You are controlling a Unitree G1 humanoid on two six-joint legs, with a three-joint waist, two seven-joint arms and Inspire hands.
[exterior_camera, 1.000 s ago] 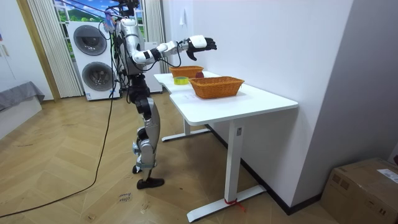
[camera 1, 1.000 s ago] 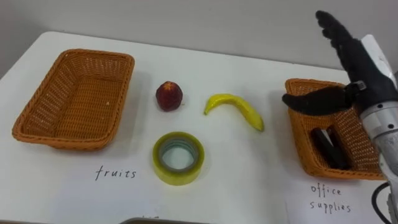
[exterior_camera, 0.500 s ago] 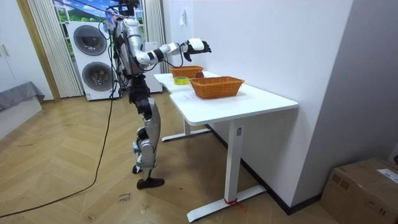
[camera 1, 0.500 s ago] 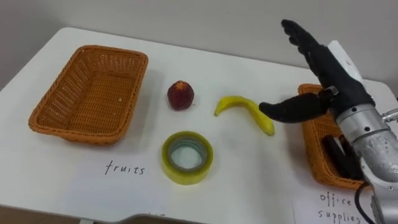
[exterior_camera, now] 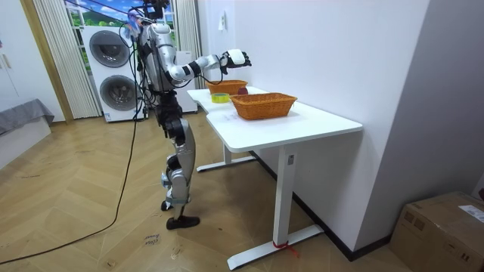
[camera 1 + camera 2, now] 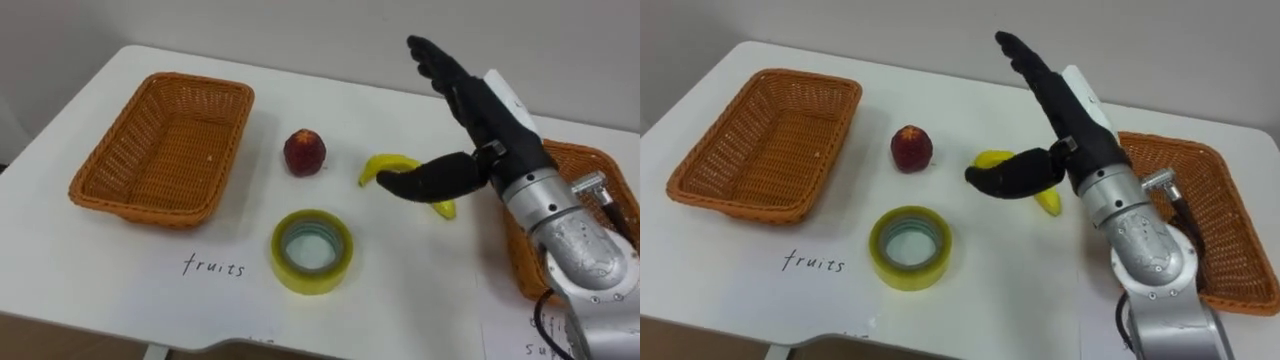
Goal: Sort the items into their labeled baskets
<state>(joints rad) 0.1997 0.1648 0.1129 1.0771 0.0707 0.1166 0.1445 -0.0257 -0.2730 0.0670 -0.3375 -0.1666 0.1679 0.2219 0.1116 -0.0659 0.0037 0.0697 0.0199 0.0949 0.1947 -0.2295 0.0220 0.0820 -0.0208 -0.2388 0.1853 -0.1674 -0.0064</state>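
The right hand (image 6: 487, 128) has slim black fingers (image 6: 437, 66) and a black thumb (image 6: 428, 184), with a smooth white plate (image 6: 507, 100) along its back. Behind the hand come a rounded silver metal wrist (image 6: 538, 190) and forearm (image 6: 588, 262), with a thin dark cable (image 6: 541, 312) looping alongside.

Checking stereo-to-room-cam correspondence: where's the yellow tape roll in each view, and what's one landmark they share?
Left eye view: tape roll lies low in the picture, just left of centre.
Right eye view: tape roll lies low, further left of centre.
Room view: tape roll is a small yellow spot at the far end of the table, near the robot.
Shared landmark: the raised, open right hand, up and right of the roll in every view.
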